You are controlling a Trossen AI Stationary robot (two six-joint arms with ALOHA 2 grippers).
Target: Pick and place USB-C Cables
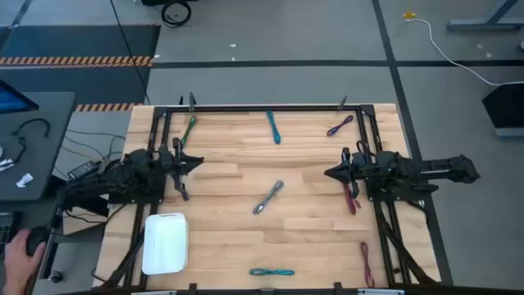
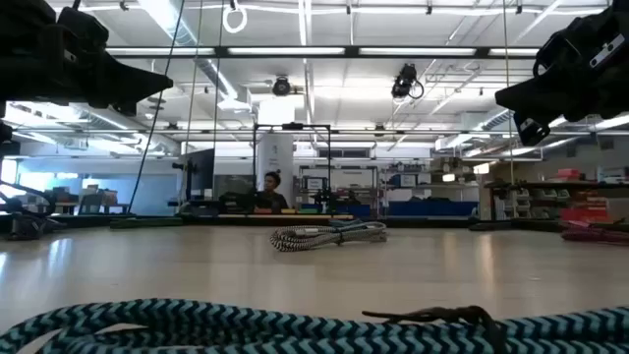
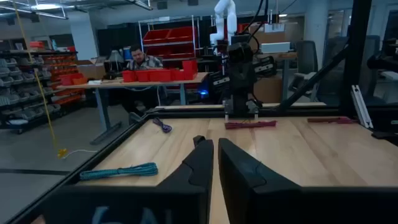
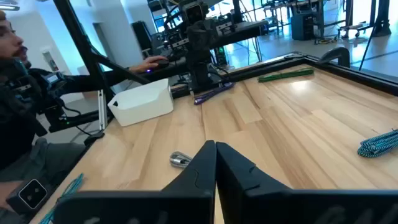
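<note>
Several short cable bundles lie flat on the wooden table: green (image 1: 189, 129), teal (image 1: 273, 127) and purple (image 1: 340, 125) near the far edge, grey (image 1: 268, 197) in the middle, and teal (image 1: 272, 272) and magenta (image 1: 366, 262) near the near edge. One magenta bundle (image 1: 352, 197) lies under the right arm, and a purple one (image 1: 182, 190) lies beside the left arm. My left gripper (image 1: 199, 161) hovers shut at the table's left and my right gripper (image 1: 327, 173) hovers shut at its right. Both point toward the middle and touch nothing. The white tray (image 1: 165, 242) rests at the near left.
A black frame (image 1: 262, 107) rims the table. In the low view the near teal bundle (image 2: 246, 329) fills the foreground, with the grey one (image 2: 329, 236) behind it. A person's hand (image 1: 23, 246) rests beyond the left edge. Bare wood lies between the grippers.
</note>
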